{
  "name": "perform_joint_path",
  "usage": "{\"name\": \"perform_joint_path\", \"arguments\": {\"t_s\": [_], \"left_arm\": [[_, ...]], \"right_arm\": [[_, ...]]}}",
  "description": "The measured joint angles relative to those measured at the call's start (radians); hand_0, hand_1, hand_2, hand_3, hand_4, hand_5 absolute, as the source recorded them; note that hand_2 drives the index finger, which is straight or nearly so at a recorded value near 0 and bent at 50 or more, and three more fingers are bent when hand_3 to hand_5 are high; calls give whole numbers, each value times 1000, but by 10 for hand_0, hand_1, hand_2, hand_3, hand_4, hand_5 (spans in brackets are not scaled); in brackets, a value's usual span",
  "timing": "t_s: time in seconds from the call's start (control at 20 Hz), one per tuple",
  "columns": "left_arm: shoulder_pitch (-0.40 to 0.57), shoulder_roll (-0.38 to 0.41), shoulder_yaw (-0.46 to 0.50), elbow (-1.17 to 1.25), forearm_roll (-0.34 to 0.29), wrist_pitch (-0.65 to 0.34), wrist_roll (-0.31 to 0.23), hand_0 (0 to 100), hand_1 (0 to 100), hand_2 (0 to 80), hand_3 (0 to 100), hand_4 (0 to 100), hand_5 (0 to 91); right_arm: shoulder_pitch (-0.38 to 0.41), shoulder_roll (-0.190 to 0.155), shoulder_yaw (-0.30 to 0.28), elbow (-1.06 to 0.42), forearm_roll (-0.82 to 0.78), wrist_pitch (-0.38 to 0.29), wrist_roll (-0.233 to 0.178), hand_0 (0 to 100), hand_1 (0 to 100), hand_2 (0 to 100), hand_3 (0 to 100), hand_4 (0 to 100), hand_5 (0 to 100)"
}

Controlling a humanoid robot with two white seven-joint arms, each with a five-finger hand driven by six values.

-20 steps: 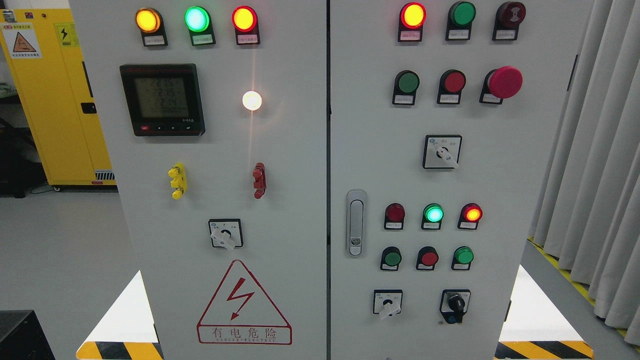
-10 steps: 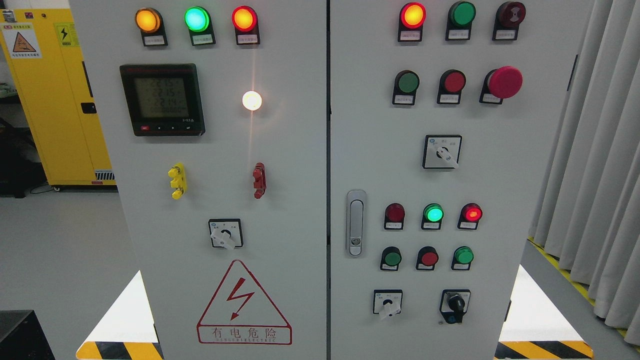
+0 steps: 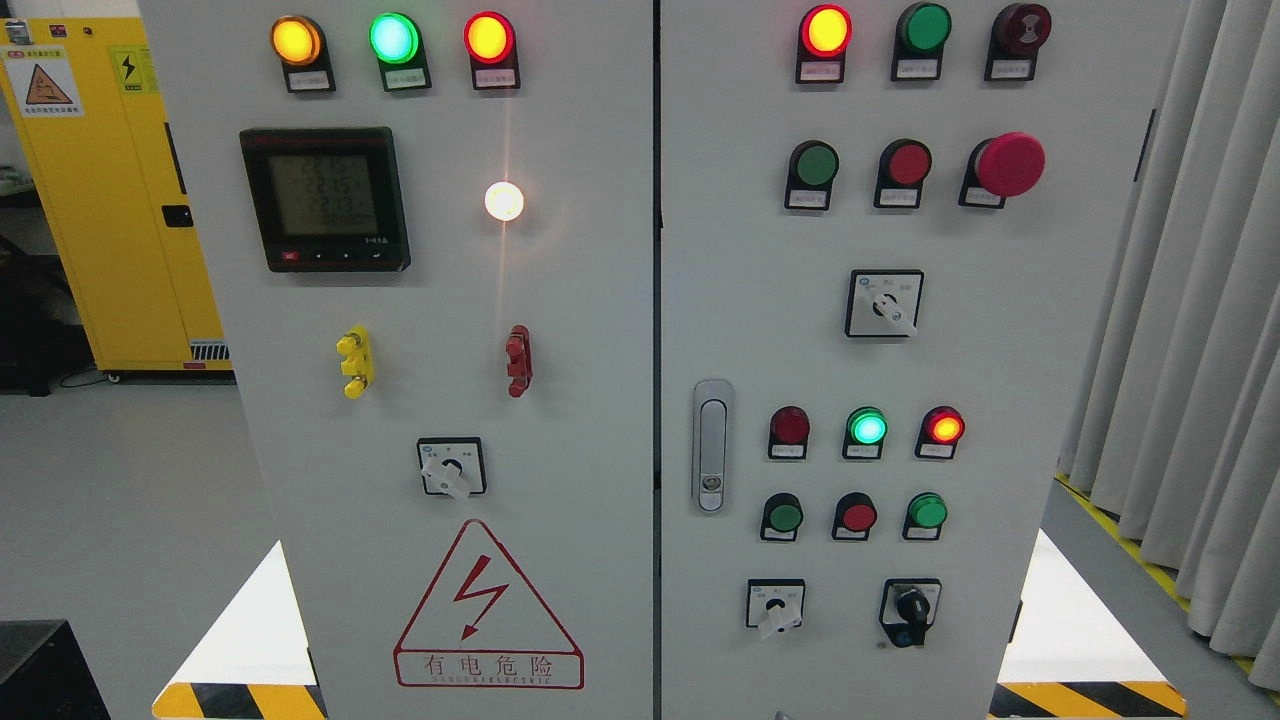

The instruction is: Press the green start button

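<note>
A grey control cabinet with two doors fills the head view. The right door [image 3: 1000, 400] carries several green buttons: one in the upper row [image 3: 817, 164], and two in the lower row, at the left [image 3: 785, 517] and at the right [image 3: 928, 511]. A green lamp [image 3: 867, 428] is lit above the lower row. The label print is too small to tell which button is the start button. Neither of my hands is clearly in view. A tiny grey tip [image 3: 780, 715] shows at the bottom edge; I cannot tell what it is.
Red buttons [image 3: 909, 163] [image 3: 858, 517] sit beside the green ones, and a red mushroom stop button [image 3: 1010, 164] sticks out at the upper right. Rotary switches [image 3: 884, 303] [image 3: 775, 605] [image 3: 910, 607] and a door handle [image 3: 711, 445] are on the right door. Grey curtains [image 3: 1190, 300] hang at the right, and a yellow cabinet [image 3: 100, 200] stands at the left.
The panel and camera have not moved. The lower right red lamp flickers in brightness. A tiny grey tip has appeared at the bottom edge under the right door.
</note>
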Motion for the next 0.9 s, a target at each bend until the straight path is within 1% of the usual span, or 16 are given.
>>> {"name": "perform_joint_path", "arguments": {"t_s": [0.1,0.2,0.3,0.45,0.5,0.65,0.9], "left_arm": [[0,0,0,0,0,0,0,120,556,0,0,0,0],[0,0,0,0,0,0,0,120,556,0,0,0,0],[0,0,0,0,0,0,0,120,556,0,0,0,0],[0,0,0,0,0,0,0,120,556,0,0,0,0],[0,0,0,0,0,0,0,120,556,0,0,0,0],[0,0,0,0,0,0,0,120,556,0,0,0,0],[0,0,0,0,0,0,0,120,556,0,0,0,0]], "right_arm": [[-25,0,-22,5,117,1,-22,450,928,0,864,965,1000],[-56,0,-44,11,214,3,-37,440,950,0,873,991,1000],[-88,0,-62,18,308,7,-48,411,959,0,882,995,1000],[-137,0,-94,30,411,23,-55,424,972,0,895,997,1000],[-153,0,-103,35,439,32,-57,425,974,0,898,999,1000],[-215,0,-129,54,499,46,-57,487,982,0,901,1000,1000],[-298,0,-158,94,549,54,-62,513,986,0,903,1000,1000]]}}
